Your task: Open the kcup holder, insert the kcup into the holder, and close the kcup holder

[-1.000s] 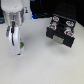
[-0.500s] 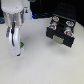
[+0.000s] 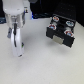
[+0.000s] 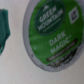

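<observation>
The kcup (image 4: 52, 34) fills the wrist view: a round green foil top with white lettering, lying on the pale table right beneath the camera. In the exterior view it is hidden by my white gripper (image 3: 18, 49), which hangs low over the table at the exterior view's left with its fingers apart and nothing visibly held. The kcup holder (image 3: 61, 29), a black box, stands at the exterior view's right. It looks closed, with pods in round slots on its top and a light handle (image 3: 60, 39) on the front.
A teal-green object (image 4: 4, 27) shows at the edge of the wrist view beside the kcup. The pale table (image 3: 45, 62) stretches between the gripper and the holder. Dark background objects sit behind the arm.
</observation>
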Motion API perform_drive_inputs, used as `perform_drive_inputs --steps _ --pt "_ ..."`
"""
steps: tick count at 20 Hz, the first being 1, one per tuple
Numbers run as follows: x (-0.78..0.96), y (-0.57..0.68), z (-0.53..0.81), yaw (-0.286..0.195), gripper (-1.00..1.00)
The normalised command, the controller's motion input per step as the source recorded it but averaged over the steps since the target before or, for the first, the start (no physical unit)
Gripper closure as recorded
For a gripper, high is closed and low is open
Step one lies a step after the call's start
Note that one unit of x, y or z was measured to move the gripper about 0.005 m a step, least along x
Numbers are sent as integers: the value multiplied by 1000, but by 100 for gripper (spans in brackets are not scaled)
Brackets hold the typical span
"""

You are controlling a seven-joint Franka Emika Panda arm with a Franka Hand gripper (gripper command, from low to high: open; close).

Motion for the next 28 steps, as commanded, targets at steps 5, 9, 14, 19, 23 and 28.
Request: perform_drive_inputs --steps 5,9,14,19,23,28 --pt "12 -7 5 -17 100" --pt "14 -8 9 -17 100" --pt "51 182 504 -14 100" --pt "121 319 801 -4 100" --pt "145 453 840 0 100" --pt "106 589 771 10 100"
